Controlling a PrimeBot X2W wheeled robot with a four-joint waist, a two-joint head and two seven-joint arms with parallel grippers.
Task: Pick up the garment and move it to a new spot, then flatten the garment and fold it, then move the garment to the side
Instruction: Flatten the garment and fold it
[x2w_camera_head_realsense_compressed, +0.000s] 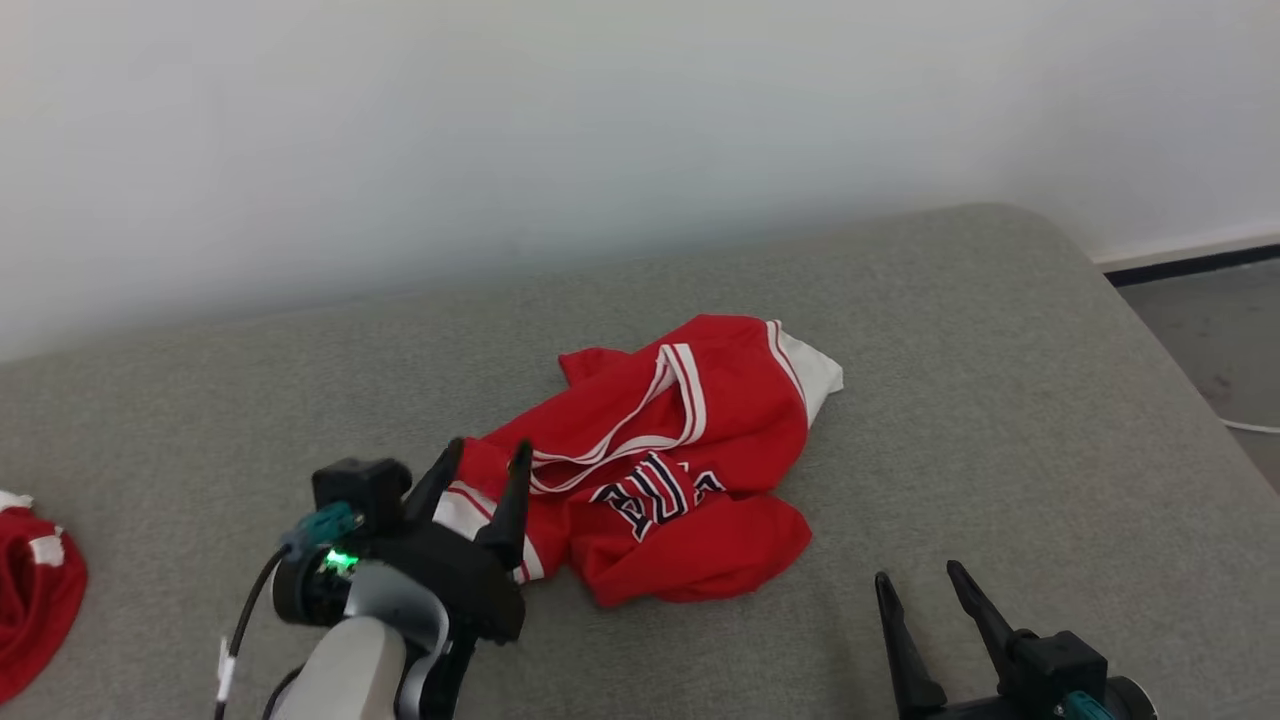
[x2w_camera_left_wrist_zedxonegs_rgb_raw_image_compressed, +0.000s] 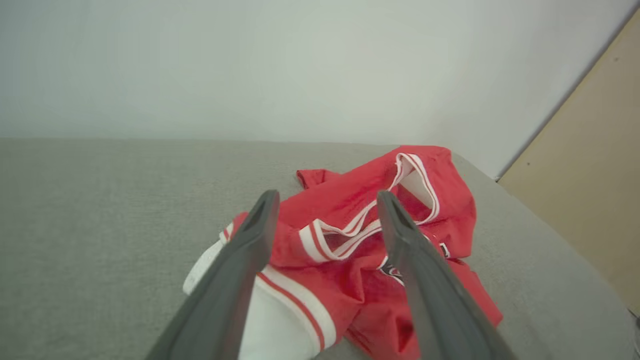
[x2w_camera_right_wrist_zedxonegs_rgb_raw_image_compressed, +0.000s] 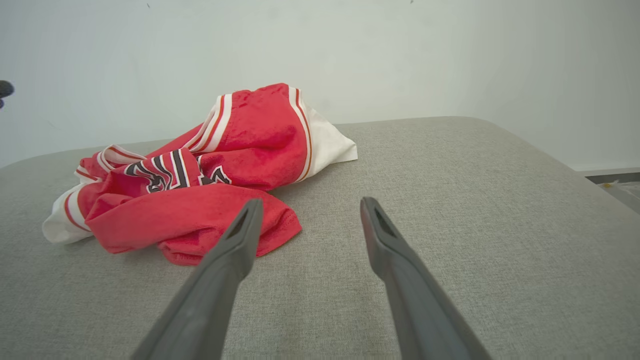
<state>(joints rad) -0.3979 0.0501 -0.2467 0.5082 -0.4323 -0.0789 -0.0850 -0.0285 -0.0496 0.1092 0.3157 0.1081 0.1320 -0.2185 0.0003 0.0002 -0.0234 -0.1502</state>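
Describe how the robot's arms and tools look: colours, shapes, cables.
The left tool and the right tool each have two long, dark, tapering fingers on a black base. The left arm's forearm is pale grey. At its wrist sit a green light, a teal connector and a black cable with a white tag.

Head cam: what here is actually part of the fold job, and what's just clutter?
In the job:
- red jersey, crumpled on the grey padded surface
- left claw, open, at the jersey's left end
- right claw, open, apart from the jersey on its right

Lying about:
- second red cloth, far left edge
- white cable on the floor, far right
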